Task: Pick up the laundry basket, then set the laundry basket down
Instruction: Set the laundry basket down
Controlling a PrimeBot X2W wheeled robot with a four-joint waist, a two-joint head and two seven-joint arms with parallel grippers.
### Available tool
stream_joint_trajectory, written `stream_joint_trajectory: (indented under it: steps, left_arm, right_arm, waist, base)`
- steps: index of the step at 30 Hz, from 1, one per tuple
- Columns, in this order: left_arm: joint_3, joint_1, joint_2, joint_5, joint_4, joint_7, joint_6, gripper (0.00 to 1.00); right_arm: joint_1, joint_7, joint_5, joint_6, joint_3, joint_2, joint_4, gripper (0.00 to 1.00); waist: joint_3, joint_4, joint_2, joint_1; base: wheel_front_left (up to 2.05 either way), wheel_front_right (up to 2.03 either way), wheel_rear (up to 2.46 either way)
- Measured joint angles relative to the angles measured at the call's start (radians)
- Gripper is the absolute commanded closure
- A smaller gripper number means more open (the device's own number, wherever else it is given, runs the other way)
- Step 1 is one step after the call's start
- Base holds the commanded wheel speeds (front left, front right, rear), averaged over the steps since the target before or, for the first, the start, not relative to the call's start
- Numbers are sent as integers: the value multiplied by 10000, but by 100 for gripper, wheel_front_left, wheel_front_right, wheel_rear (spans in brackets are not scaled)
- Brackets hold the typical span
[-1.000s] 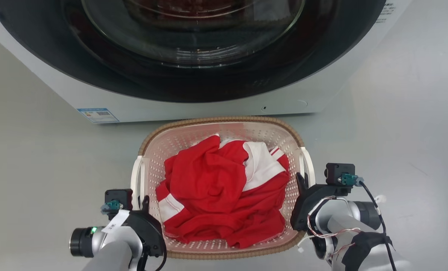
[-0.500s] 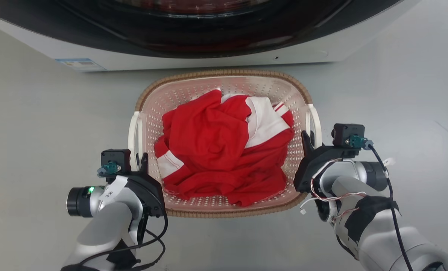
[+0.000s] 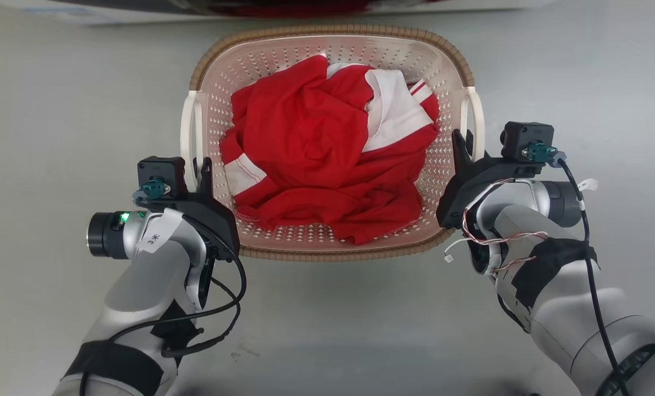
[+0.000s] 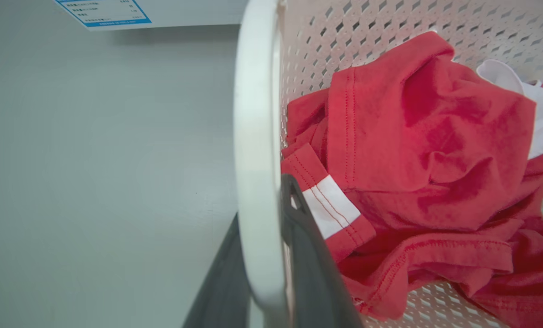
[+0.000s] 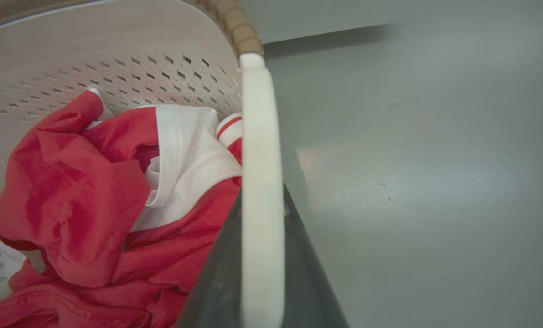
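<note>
Since a second earlier the head view had swung down, so the washer (image 4: 193,11) had slid almost off its top edge. That was the camera's shift, while both tools had kept their places on the handles.

Nearest, the left tool (image 3: 202,168) was closed on the left white handle (image 3: 186,132), with a dark finger on each side of the bar in its wrist view. The right tool (image 3: 461,144) clamped the right white handle (image 3: 477,118) the same way. Gripping both sides at matching points probably kept the load level.

Between them was the laundry basket (image 3: 332,254), over the grey floor (image 3: 327,330), with a crumpled red and white garment (image 3: 311,137) lying inside. Its underside was hidden, so whether it had cleared the floor could not be told. It did look larger than before, because the camera had come closer. The handles masked most of each fingertip.

Farthest, the washer was cut off to a thin strip, and the print on its blue-edged label (image 4: 102,11) was too small to read.
</note>
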Motion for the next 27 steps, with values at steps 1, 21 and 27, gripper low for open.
stream_joint_trajectory:
  steps: [1, 21, 27]
  left_arm:
    - [0, -3, 0, 2, 4, 0, 0, 100]
    - [142, -577, 100, 213, 6, -178, 86, 44]
    - [194, -561, 96, 219, 59, -178, 134, 0]
  right_arm:
    - [0, 0, -4, 0, 0, 0, 15, 100]
    - [-375, -115, -219, 0, -203, 6, -98, 2]
    - [-372, -88, -259, 2, -395, 29, -50, 0]
  waist:
    - [112, 7, 0, 0]
    - [916, 74, -2, -2]
    - [759, 61, -3, -3]
  base:
    - [0, 0, 0]
    - [0, 0, 0]
    - [0, 0, 0]
